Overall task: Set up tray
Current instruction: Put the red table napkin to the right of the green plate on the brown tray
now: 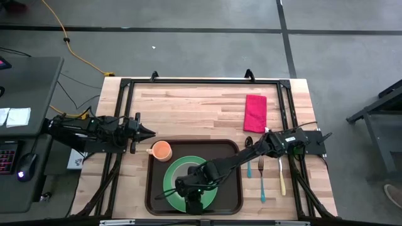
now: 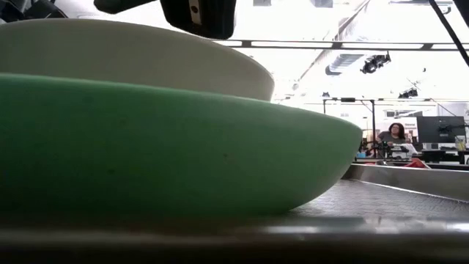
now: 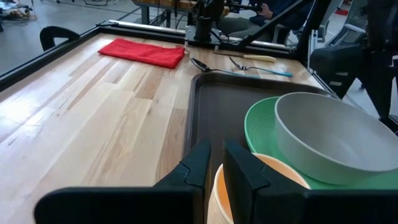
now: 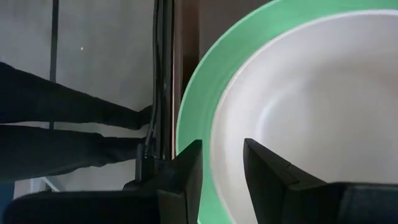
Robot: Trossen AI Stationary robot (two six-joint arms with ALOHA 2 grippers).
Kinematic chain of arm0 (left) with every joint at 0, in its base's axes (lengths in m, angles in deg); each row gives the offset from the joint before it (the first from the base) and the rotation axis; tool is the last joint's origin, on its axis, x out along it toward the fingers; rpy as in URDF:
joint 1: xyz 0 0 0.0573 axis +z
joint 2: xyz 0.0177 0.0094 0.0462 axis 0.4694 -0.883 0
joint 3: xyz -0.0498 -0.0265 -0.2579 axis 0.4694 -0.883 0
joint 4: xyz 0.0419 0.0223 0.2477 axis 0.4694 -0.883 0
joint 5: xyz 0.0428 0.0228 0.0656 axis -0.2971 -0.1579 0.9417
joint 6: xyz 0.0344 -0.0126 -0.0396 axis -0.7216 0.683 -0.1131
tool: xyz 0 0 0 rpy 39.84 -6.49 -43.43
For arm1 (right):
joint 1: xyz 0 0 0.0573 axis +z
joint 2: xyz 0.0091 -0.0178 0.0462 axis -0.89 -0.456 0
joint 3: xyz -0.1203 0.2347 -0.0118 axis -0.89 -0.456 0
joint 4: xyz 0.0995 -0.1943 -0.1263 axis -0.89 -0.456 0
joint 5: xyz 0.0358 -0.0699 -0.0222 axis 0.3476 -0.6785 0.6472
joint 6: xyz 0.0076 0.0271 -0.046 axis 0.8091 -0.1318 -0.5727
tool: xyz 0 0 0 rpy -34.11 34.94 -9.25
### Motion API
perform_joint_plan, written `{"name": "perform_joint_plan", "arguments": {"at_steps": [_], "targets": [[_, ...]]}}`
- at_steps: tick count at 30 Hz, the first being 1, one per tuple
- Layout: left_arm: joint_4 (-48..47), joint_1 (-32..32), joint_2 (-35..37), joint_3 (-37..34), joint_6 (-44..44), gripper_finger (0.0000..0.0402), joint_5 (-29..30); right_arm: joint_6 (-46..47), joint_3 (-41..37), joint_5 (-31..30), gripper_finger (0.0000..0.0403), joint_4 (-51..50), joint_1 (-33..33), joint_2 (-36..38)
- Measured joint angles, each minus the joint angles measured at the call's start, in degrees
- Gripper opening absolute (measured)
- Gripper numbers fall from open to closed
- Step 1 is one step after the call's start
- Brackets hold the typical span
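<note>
The tray (image 1: 232,150) is seen lying flat on the desk (image 1: 188,107) at its near edge, roughly centred between the two arms. Its long axis is set left to right, parallel to the desk's near edge, with the short sides facing the arms. A green plate (image 1: 179,172) is carried in the middle of the tray, and a pale grey bowl (image 3: 336,137) is seated on the plate. An orange cup (image 1: 162,150) is placed at the tray's far left corner.

The right hand (image 4: 222,177) is held directly above the bowl, pointing down into it; its fingers are parted by a narrow gap and nothing is gripped between them. The left hand (image 3: 216,165) is stationed at the left of the tray, pointing toward the orange cup, with its fingers nearly together and nothing clamped.

To the right of the tray, a spoon (image 1: 249,145), a blue-handled fork (image 1: 262,179) and a cream-handled knife (image 1: 281,176) are laid side by side, lengthwise away from the near edge. A red cloth (image 1: 255,113) is spread farther back on the desk. A person (image 2: 396,133) is visible in the room behind.
</note>
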Motion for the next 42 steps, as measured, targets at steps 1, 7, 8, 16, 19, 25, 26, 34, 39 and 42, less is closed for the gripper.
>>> {"name": "perform_joint_plan", "arguments": {"at_steps": [1,7,8,16,19,25,26,34,39,42], "targets": [[-0.01,0.00,-0.01,0.00,0.02,0.0074,-0.02,-0.15,0.00,-0.02,0.0094,-0.41,-0.03,0.21],[0.04,-0.02,0.02,0.00,0.03,0.0074,-0.02,-0.86,0.00,-3.23,0.0094,-5.86,-0.11,2.60],[0.04,-0.02,0.00,0.00,0.05,0.0074,-0.02,-0.86,0.00,-4.33,0.0094,-7.38,-0.16,3.04],[0.06,0.00,0.00,0.00,0.05,0.0074,0.00,-0.08,0.00,-14.23,0.0094,-20.09,-0.41,6.81],[0.06,-0.02,0.01,0.00,0.05,0.0074,-0.01,1.38,0.00,-18.17,0.0094,-24.54,-0.72,7.70],[0.06,-0.01,-0.01,0.00,0.07,0.0074,-0.01,3.22,0.00,-23.04,0.0094,-33.52,-2.33,8.51],[0.06,0.00,0.01,0.00,0.07,0.0074,0.00,3.22,0.00,-23.12,0.0094,-34.54,-2.72,8.51],[0.04,-0.02,-0.01,0.00,0.19,0.0074,-2.18,2.96,-0.02,-23.19,0.0094,-38.01,-7.69,8.51],[0.04,-0.02,-0.01,0.00,0.24,0.0074,-3.04,3.62,-0.02,-22.90,0.0094,-38.02,-11.68,8.70],[0.01,-0.01,0.01,0.00,0.24,0.0074,-3.04,4.21,-0.02,-22.92,0.0094,-38.04,-13.99,8.92]]}}
